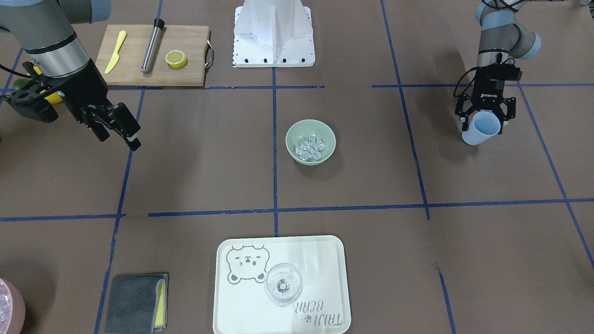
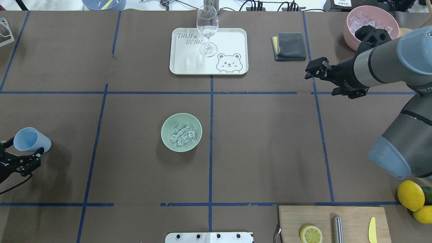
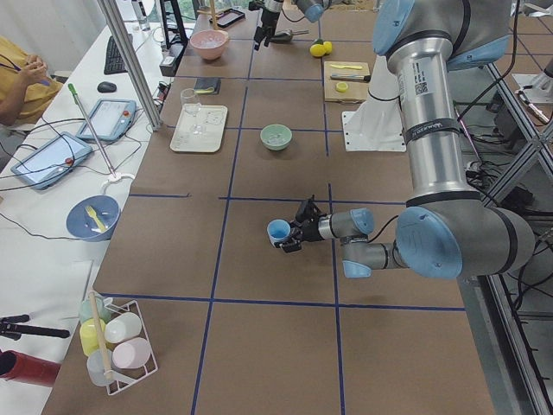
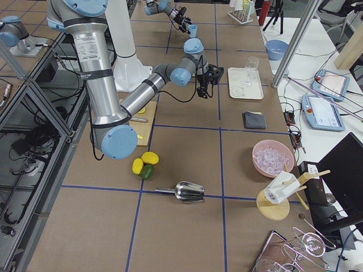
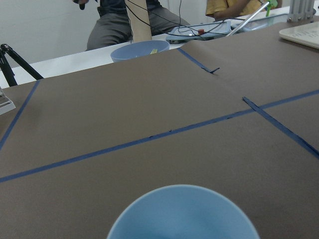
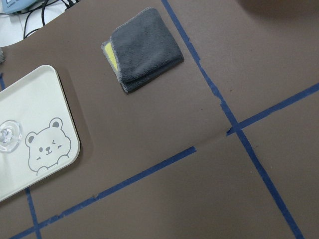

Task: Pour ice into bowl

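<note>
The pale sage-green bowl (image 1: 293,134) sits at the table's middle, and in the overhead view (image 2: 167,126) too. The ice (image 1: 311,148) lies inside it as a heap of small clear cubes (image 2: 182,135). My left gripper (image 1: 485,121) is open around a light blue cup (image 1: 481,130), tilted on its side, far from the bowl at the table's left side (image 2: 31,140). The cup's inside looks empty in the left wrist view (image 5: 182,216). My right gripper (image 1: 118,129) is open and empty, held above the table on the right side (image 2: 316,69).
A white bear tray (image 2: 229,37) with a wine glass (image 2: 207,30) stands at the far edge. A grey cloth (image 2: 290,45) and a pink container of ice (image 2: 357,20) lie far right. A cutting board (image 1: 176,69) with a lemon half sits near the base.
</note>
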You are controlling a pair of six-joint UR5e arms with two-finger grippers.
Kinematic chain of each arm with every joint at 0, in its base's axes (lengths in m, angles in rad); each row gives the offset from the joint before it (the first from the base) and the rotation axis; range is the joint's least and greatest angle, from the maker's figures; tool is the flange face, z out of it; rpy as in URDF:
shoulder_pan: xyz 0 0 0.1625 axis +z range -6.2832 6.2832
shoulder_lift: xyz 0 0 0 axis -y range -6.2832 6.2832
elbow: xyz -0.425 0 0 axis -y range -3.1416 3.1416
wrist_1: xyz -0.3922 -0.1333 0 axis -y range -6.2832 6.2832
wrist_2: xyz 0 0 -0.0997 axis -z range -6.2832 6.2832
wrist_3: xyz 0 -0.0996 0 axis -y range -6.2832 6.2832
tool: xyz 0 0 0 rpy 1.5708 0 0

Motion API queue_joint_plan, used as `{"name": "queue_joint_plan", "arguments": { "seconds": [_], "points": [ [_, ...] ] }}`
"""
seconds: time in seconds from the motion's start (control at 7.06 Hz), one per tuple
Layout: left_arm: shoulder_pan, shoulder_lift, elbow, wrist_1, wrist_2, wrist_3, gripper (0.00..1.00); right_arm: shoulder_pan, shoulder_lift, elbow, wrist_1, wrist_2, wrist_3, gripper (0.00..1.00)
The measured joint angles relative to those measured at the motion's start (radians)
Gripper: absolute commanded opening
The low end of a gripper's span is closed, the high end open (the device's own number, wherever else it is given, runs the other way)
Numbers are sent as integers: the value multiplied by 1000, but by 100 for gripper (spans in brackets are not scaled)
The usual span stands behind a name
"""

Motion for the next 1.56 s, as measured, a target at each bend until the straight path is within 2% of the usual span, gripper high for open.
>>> {"name": "queue_joint_plan", "arguments": {
  "seconds": [0.28, 0.57, 0.85, 0.99, 1.27, 1.56],
  "points": [
    [-50, 39, -20, 0, -200, 140, 100, 0, 1, 9, 0, 23, 0, 100],
    [-164, 69, -25, 5, -456, 311, 100, -6, 9, 30, -1, 63, 1, 100],
    [-387, 80, -22, 41, -681, 547, 100, -57, 48, 34, -1, 70, 28, 100],
    [-514, 72, -21, 83, -761, 651, 100, -107, 90, 23, -2, 66, 77, 100],
    [-715, -5, -21, 250, -882, 750, 100, -231, 190, -29, -3, 16, 169, 100],
    [-875, -162, -22, 497, -1016, 768, 100, -363, 276, -105, -4, -111, 235, 100]
  ]
}}
